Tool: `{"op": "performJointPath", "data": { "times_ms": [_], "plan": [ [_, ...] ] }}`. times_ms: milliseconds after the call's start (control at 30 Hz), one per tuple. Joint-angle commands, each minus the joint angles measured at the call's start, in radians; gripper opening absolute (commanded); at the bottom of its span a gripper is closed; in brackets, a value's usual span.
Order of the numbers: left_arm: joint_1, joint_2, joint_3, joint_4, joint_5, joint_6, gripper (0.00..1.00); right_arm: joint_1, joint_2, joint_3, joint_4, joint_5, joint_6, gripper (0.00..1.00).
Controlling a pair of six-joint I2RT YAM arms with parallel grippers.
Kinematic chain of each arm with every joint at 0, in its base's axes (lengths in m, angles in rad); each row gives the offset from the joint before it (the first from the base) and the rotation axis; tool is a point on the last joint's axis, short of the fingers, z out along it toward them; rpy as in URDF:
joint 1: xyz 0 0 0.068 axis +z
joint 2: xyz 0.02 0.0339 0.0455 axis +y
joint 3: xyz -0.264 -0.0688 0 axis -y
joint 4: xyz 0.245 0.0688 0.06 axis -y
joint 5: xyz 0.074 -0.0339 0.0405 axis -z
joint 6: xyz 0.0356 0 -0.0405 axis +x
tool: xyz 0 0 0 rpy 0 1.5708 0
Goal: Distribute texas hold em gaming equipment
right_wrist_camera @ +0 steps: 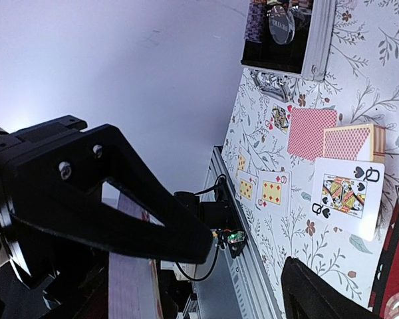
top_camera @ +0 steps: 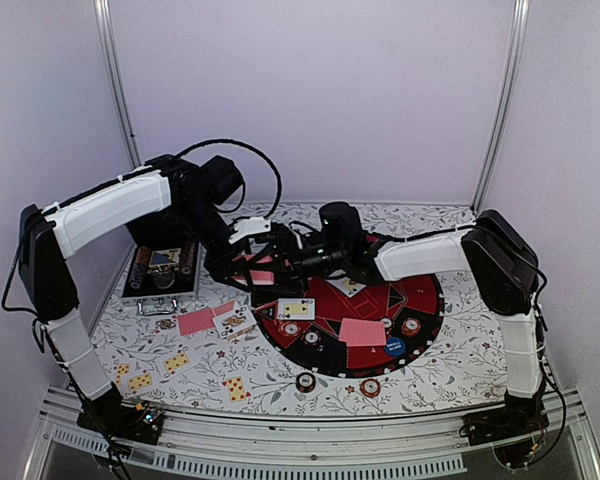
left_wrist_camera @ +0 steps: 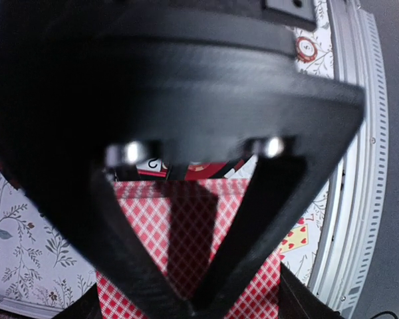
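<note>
**One holding, one wide**

The left gripper [left_wrist_camera: 189, 307] was holding a deck of red-backed cards [left_wrist_camera: 146, 222] (pinched right at its fingertips). The right gripper [right_wrist_camera: 246, 259] stood released just beside it, jaws wide, the deck's edge between them. A queen of spades [right_wrist_camera: 346, 196] lay face-up below.

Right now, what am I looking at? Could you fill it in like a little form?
Left gripper: holding a deck of red-backed cards
Right gripper: open, right beside the left one
Mat: black and red, with a blue disc near its front edge
Poker chips: some on the mat, others on the floral cloth in front of it
Face-up cards: scattered on the cloth, near left
Silver case: open, far left
</note>
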Motion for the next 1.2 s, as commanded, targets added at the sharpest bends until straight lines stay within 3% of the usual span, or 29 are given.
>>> {"op": "performJointPath", "data": {
  "times_ms": [0,200,500,667,1167],
  "plan": [
    [0.007,-0.006,0.023,0.008,0.024,-0.001,0.25,0.019,0.069,0.064,0.150,-0.042,0.114,0.82],
    [0.007,-0.006,0.022,0.005,0.024,0.000,0.24,0.025,0.127,0.089,0.189,-0.065,0.161,0.81],
    [0.007,-0.008,0.022,0.004,0.027,0.003,0.24,-0.016,0.085,-0.029,0.233,-0.033,0.172,0.77],
    [0.007,-0.008,0.022,0.005,0.031,0.002,0.24,-0.037,0.048,-0.090,0.281,-0.017,0.195,0.64],
    [0.007,-0.012,0.019,0.002,0.028,0.003,0.24,-0.082,-0.038,-0.212,0.287,-0.001,0.175,0.40]
  ]
}}
